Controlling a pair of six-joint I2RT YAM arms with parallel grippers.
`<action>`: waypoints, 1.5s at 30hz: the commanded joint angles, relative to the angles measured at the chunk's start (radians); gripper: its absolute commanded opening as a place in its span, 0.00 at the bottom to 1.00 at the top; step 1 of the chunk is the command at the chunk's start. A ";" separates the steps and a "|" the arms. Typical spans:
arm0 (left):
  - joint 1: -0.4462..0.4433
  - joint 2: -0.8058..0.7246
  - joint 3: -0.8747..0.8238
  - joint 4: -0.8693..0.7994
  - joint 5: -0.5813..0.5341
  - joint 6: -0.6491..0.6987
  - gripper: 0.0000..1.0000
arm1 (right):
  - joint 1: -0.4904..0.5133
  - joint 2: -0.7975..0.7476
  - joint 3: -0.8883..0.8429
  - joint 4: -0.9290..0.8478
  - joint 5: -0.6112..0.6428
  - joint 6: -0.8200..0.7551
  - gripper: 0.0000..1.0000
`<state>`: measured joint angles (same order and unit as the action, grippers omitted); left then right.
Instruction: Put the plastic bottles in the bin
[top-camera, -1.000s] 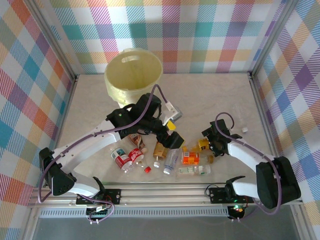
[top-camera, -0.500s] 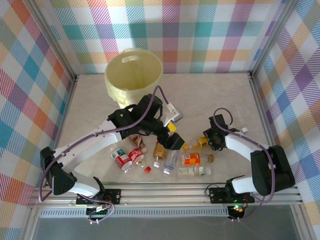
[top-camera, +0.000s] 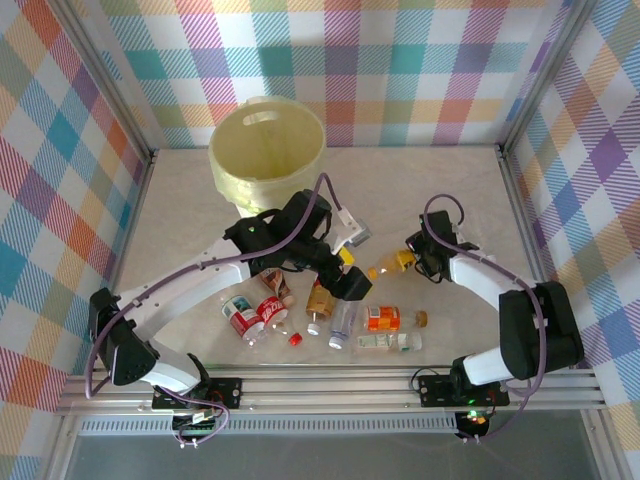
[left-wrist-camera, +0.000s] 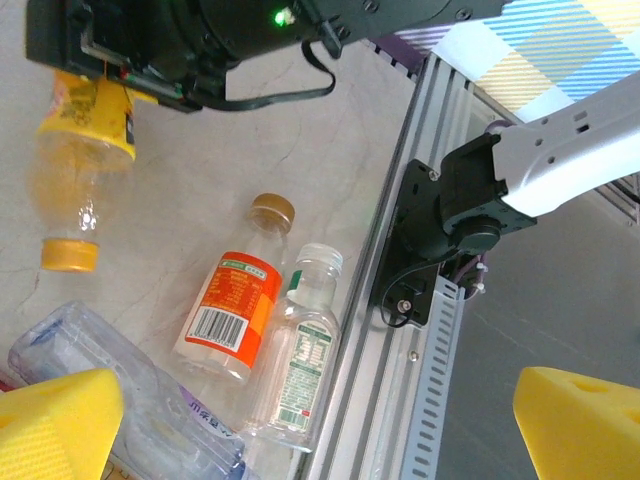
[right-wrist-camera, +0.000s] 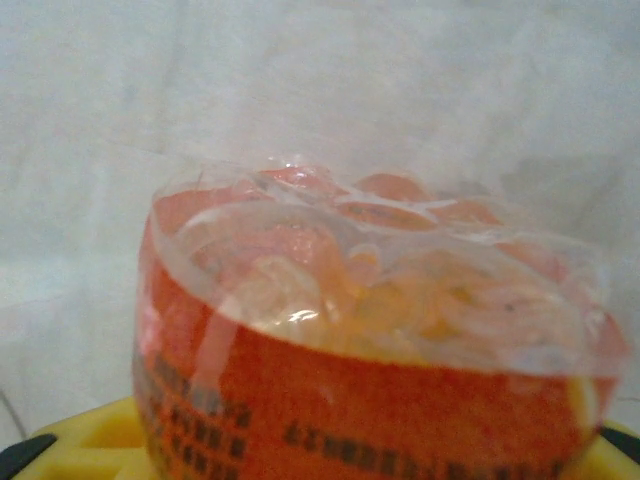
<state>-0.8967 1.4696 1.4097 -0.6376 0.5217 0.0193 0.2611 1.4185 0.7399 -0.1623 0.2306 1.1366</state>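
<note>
Gripping one of the plastic bottles, the right gripper (top-camera: 410, 262) is clamped on an orange-yellow labelled bottle (top-camera: 386, 268) at its label end, so that the bottle juts toward the middle of the table (top-camera: 450, 190) with its yellow cap outermost. From the right wrist, the bottle's clear base (right-wrist-camera: 380, 290) and orange label sit close against the lens, with a yellow pad beneath. Left gripper (top-camera: 347, 272): spread wide and holding nothing, its two yellow foam fingers (left-wrist-camera: 55, 420) far apart, poised over the cluster of bottles. Below it, from the left wrist: a crushed clear bottle (left-wrist-camera: 130, 400) beside the left finger; an orange-labelled bottle (left-wrist-camera: 235, 315) with a brown cap; a green-labelled bottle (left-wrist-camera: 300, 360) lying just beside it along the aluminium rail (left-wrist-camera: 400, 300). Further stock on the table near the front edge: two red-labelled bottles (top-camera: 255, 315) side by side, one with a red cap, and a brown bottle. The bin (top-camera: 232, 183) stands upright at the back of the table, just left of centre, close behind the left gripper and well apart from the right one; the left arm lies between the bottle cluster and the bin.
</note>
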 joint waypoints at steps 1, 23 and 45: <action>-0.016 0.015 0.000 -0.016 -0.030 0.003 1.00 | -0.007 -0.056 0.047 -0.036 0.032 -0.089 0.47; -0.008 0.106 -0.005 0.036 -0.065 -0.101 1.00 | 0.115 -0.335 0.141 -0.150 -0.136 -0.279 0.47; 0.010 0.128 -0.059 0.177 0.039 -0.216 0.91 | 0.233 -0.396 0.169 -0.117 -0.252 -0.263 0.49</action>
<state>-0.8936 1.5955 1.3701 -0.5152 0.5293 -0.1688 0.4824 1.0393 0.8810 -0.3225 0.0051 0.8730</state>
